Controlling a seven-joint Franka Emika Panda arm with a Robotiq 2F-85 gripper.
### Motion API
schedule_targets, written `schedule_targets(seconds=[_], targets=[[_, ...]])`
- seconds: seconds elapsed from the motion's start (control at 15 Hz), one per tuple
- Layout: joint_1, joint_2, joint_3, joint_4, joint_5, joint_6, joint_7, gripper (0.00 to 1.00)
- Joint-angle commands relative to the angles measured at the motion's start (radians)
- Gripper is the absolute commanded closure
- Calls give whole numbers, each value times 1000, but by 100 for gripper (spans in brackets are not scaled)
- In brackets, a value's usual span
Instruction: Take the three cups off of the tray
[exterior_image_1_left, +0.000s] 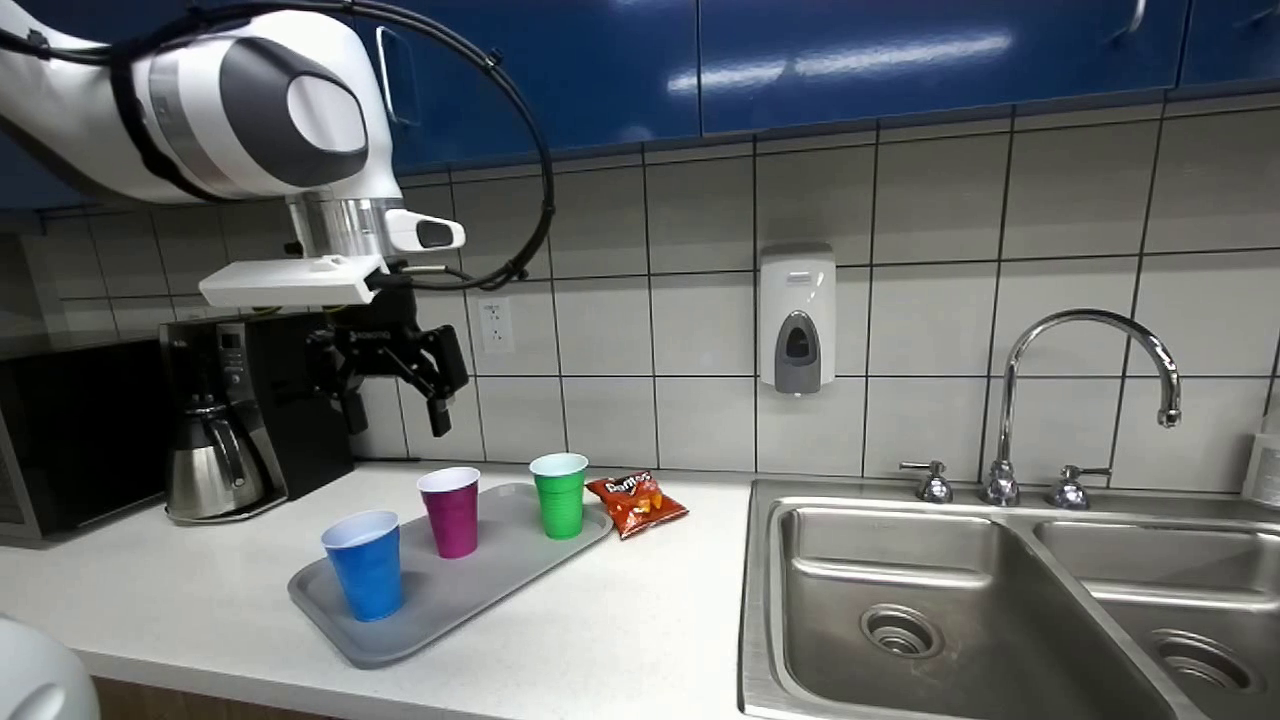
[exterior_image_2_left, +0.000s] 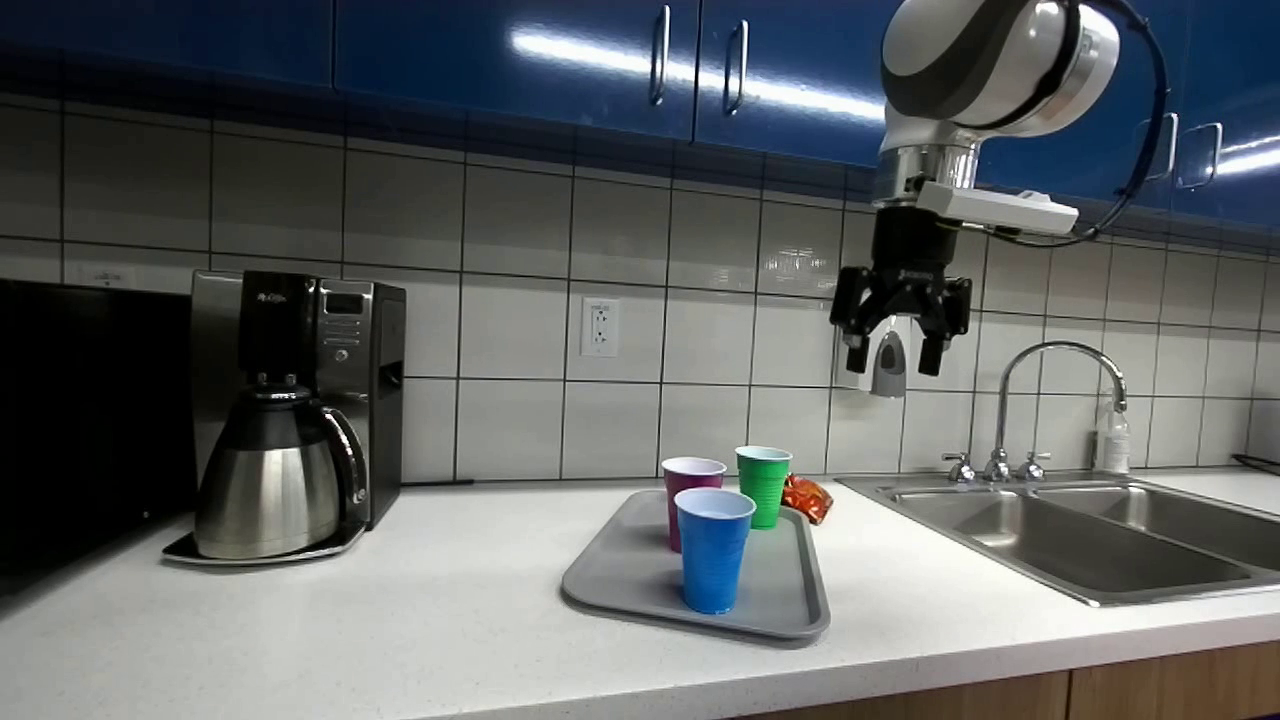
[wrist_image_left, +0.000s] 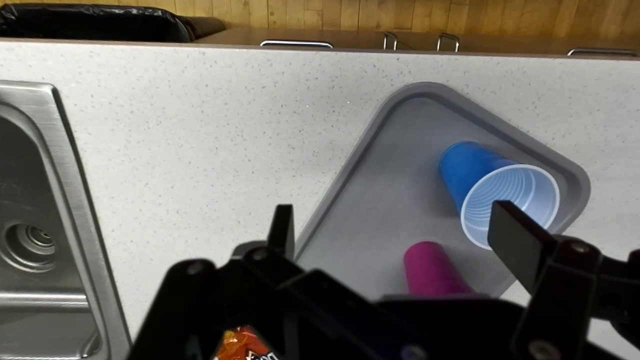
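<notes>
Standing on tray (exterior_image_1_left: 500, 562) were green cup (exterior_image_1_left: 561, 500), purple cup (exterior_image_1_left: 453, 522) and, nearest front edge of table (exterior_image_1_left: 630, 620), blue cup (exterior_image_1_left: 368, 574); end effector (exterior_image_1_left: 397, 415), spread wide, held nothing.

Below the end effector (exterior_image_1_left: 397, 414), we read “Doritos” on a bag (exterior_image_1_left: 637, 503); leftward, “Mr. Coffee” on a coffee maker (exterior_image_2_left: 342, 370).

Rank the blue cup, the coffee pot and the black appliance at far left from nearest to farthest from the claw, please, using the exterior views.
In both exterior views:
1. Blue cup: on the tray, lower than the open claw.
2. Coffee pot: toward the picture's left, past the tray.
3. Black appliance: at the picture's left edge, beyond the pot.
</notes>
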Motion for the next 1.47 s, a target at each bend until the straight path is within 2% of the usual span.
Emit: schedule_targets(seconds=[0.0,0.73,1.4], targets=[[15,41,44,4,0,52,59,0],[32,188,170,22,-26,228,261,0],[15,328,226,68,-104,310,454,0]])
